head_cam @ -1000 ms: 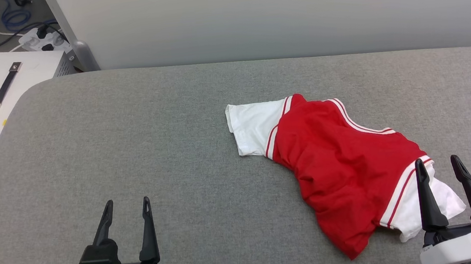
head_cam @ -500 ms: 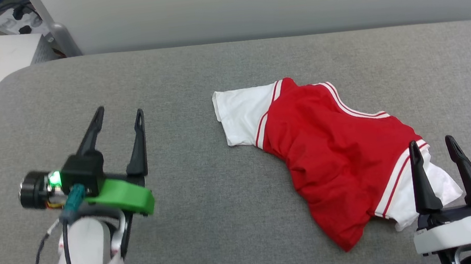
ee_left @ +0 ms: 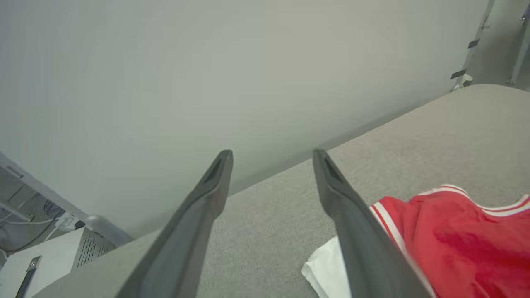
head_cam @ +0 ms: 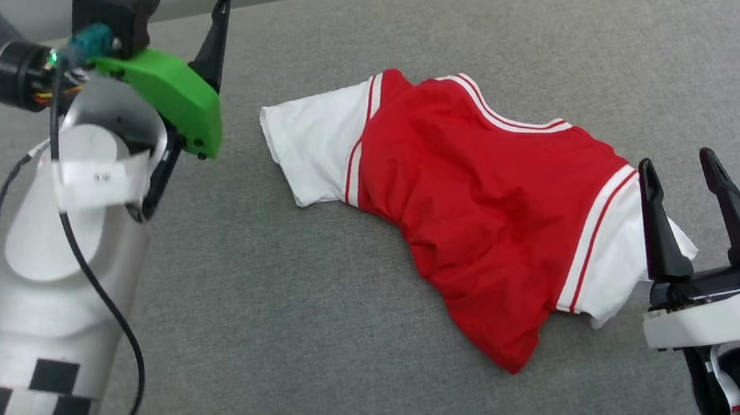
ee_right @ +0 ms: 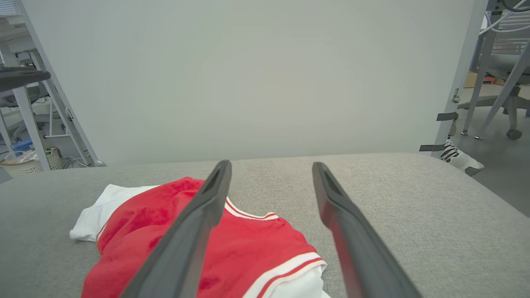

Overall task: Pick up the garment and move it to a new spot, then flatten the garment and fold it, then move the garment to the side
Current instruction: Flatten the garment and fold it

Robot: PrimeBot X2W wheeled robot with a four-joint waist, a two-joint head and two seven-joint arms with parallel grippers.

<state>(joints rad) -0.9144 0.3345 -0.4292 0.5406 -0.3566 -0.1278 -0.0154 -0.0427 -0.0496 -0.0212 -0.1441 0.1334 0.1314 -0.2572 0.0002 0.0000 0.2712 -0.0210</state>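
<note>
While left gripper [ee_left: 272, 154] reaches forward, right gripper [head_cam: 676, 159] hangs back

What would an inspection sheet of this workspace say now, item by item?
Surface: grey fabric-covered table.
Job's things: garment, red with white sleeves, lies crumpled and unfolded on the table.
Clutter: nothing seen.
Grippers: left gripper open, empty, above the table left of the far sleeve; right gripper open, empty, by the near sleeve.
Cables: black cable runs along the left forearm.
Surroundings: wall panel behind the table; white box at its left; chair and a foot at its right.
</note>
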